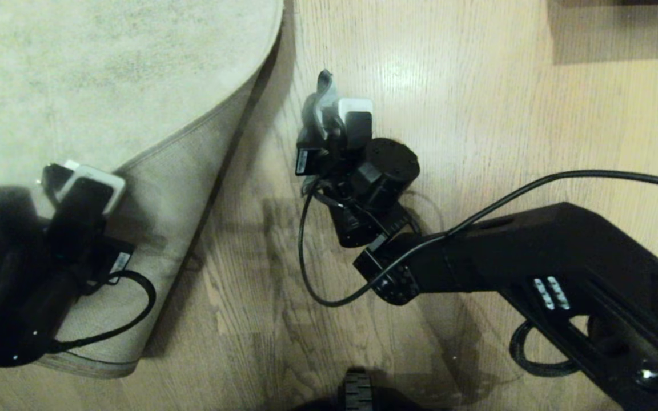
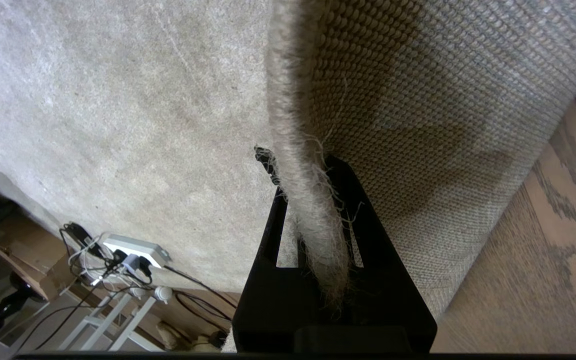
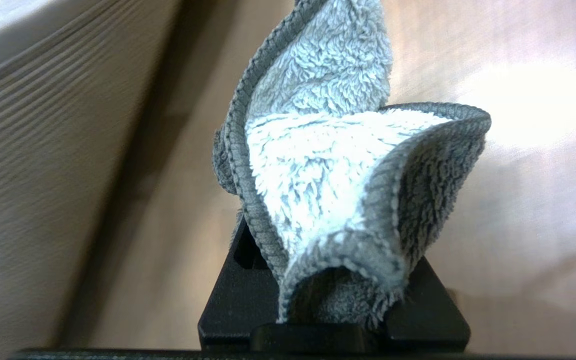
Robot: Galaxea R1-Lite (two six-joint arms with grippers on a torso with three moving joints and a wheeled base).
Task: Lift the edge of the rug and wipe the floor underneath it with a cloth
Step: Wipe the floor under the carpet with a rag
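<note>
Light brown wood-grain plank floor (image 1: pixel 477 114) gleams beside the folded-back pale grey-beige rug edge (image 1: pixel 192 171), pinched tight by the left gripper (image 2: pixel 313 210). Right gripper (image 3: pixel 328 280) clamps the fluffy grey cloth (image 3: pixel 328 165) over bare boards.

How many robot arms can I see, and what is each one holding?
2. The left tool, at the picture's left, pinches the rug edge. The right tool, over the floor, holds the cloth.
</note>
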